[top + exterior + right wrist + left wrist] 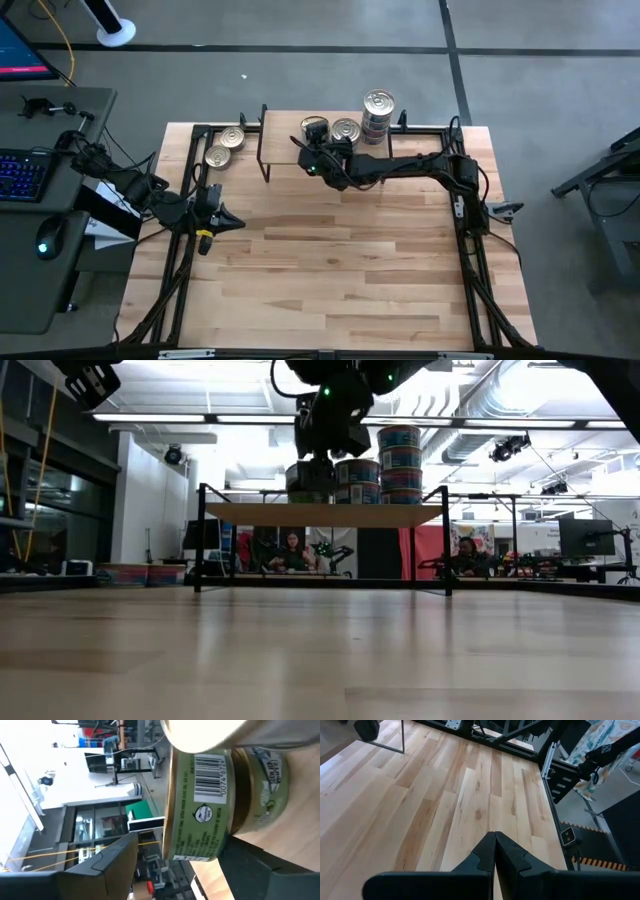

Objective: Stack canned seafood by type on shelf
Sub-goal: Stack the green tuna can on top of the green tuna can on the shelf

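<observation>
Nearest us, the left gripper [232, 221] waits over the bare near-left tabletop [330, 280], its fingers [487, 851] pressed together on nothing. We leave it out of this step.

Further back, the right gripper [314, 138] is at the shelf [282, 150], above the green-labelled tin [200, 800]. The right wrist view shows that tin between the dark fingers [102, 865], which are still part open, so we read it as not gripped. In the low view it sits level with the shelf top, next to a short stack [358, 480] and a taller blue-labelled stack [400, 463].

For the placing, we judge: keep the tin flat, settle it fully on the board before opening, and stay off the neighbouring stack, which stands just beside it. Open slowly, then lift straight up so the fingers don't drag it.

Two loose tins [225, 146] remain on the table left of the shelf, at the far-left corner.
</observation>
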